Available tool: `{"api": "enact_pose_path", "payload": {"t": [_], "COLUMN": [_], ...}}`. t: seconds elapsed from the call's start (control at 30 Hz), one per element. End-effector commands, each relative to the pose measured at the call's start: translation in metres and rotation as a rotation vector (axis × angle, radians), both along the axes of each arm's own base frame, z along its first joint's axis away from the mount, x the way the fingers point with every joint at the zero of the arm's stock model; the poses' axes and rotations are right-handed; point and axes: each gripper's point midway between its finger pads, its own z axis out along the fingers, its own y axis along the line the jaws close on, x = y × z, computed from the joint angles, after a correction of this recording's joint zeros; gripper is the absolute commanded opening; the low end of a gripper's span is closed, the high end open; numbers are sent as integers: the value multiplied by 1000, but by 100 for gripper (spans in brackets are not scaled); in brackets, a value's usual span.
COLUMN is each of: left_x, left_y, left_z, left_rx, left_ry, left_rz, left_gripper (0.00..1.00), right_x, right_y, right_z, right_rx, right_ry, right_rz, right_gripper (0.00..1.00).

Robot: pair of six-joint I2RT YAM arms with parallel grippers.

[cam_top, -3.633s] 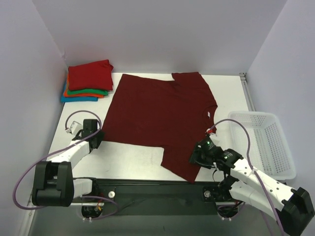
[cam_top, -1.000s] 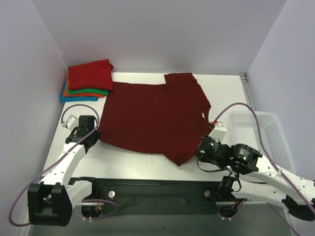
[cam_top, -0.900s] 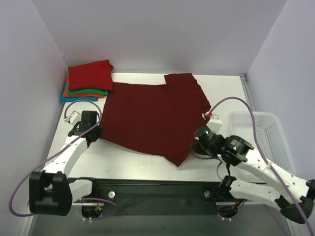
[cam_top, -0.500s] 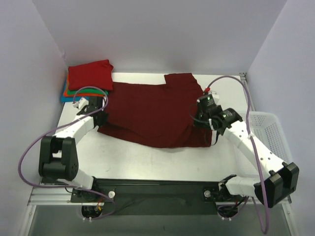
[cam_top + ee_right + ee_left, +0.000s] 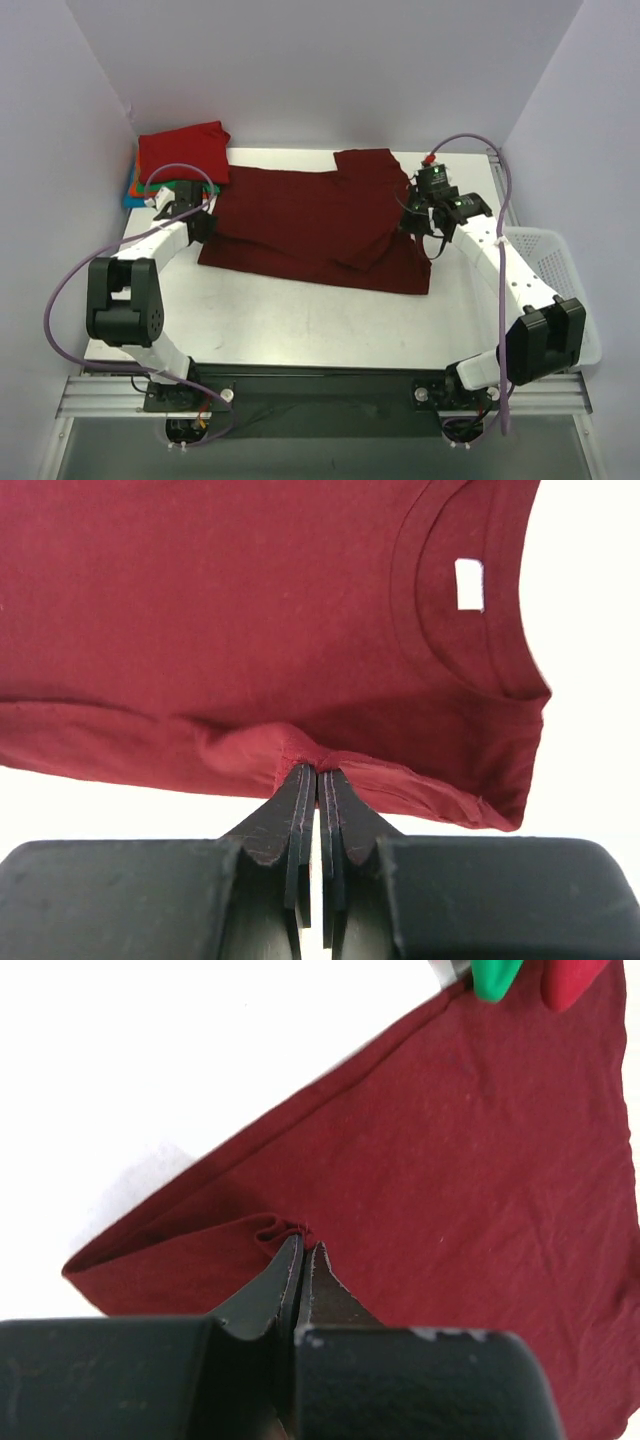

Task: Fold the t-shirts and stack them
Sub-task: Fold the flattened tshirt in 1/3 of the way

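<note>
The dark maroon t-shirt (image 5: 300, 225) lies across the middle of the table, its near part doubled over onto itself. My left gripper (image 5: 207, 222) is at the shirt's left edge, shut on a small pinch of maroon cloth (image 5: 450, 1160); the fingertips (image 5: 303, 1248) meet on the gathered hem. My right gripper (image 5: 407, 220) is at the shirt's right side, near the collar. It is shut (image 5: 318, 772) on a fold of the same shirt (image 5: 250, 600), below the neckline and its white label (image 5: 468, 585). The folded t-shirts (image 5: 182, 152) sit stacked at the back left, bright red on top.
A white mesh basket (image 5: 562, 270) stands at the right edge of the table, partly behind the right arm. Green (image 5: 495, 975) and red (image 5: 570, 980) edges of the stack show just past the shirt's corner in the left wrist view. Purple walls close in the back and sides.
Both arms have reached away from their bases toward the back, carrying the shirt's near edge over the rest of it. The shirt now lies doubled and narrower. Both grips have closed.
</note>
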Motion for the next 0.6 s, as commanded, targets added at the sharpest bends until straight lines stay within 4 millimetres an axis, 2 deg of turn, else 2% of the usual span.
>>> {"api": "enact_pose_path", "payload": {"t": [0.0,0.27,0.57], "left_x": [27,31,32], "left_y": [2,9,7], "left_z": [18,10,0], "left_rx": [-16,-43,-66], "left_ry": [-84,-87,-72], "left_rz": [-7,6,-2], "left_gripper": [0,0,0], "right_x": [14,24,35], "right_y": [-3,-23,-32], "right_z": [16,15,11], "right_rx": [20,20,29], "right_ry": [-40,-35,-27], "right_rz": [9,-46,-83], "right_gripper": [0,0,0]}}
